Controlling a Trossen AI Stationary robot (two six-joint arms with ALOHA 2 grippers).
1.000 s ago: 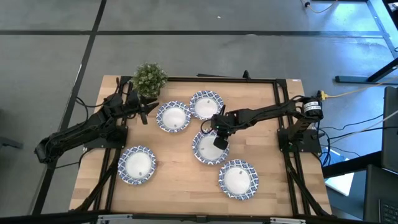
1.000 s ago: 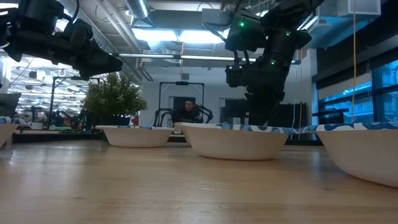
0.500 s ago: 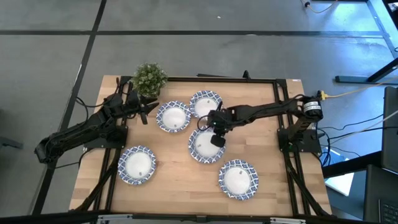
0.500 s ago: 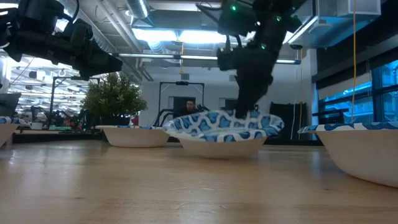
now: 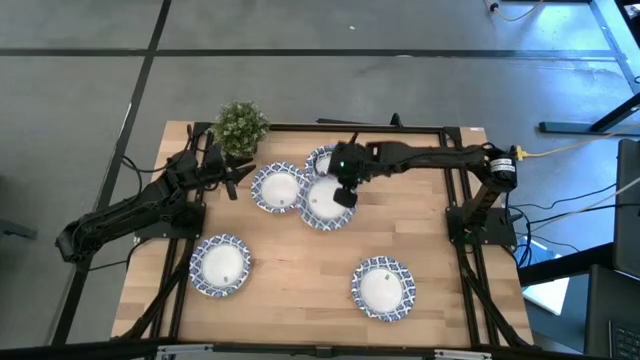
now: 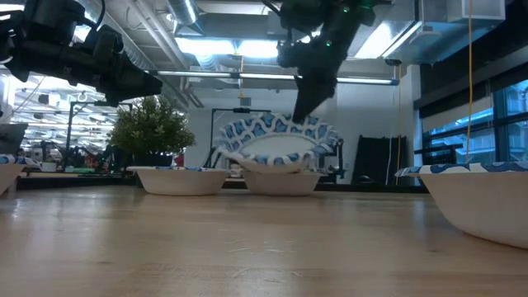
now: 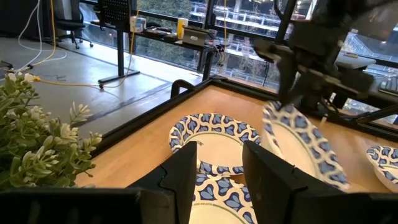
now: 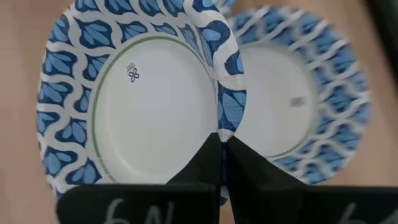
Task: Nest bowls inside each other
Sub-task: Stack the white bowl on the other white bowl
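Right hand (image 5: 345, 190) pinches rim of one bowl (image 5: 324, 203), holds it tilted above counter (image 5: 300, 290), near centre, partly over back bowl (image 5: 322, 160) at 12 o'clock. Next bowl (image 5: 278, 187) sits just beside, at 9 o'clock of held one. Two more bowls: 7 o'clock (image 5: 221, 264) and 5 o'clock (image 5: 382, 286).

Left hand (image 5: 238, 173) waits near plant (image 5: 241, 124), fingers spread.

Risk: grip only at rim edge, bowl tilted, can slip or swing. If released off-centre, it lands on neighbour rims and does not nest.
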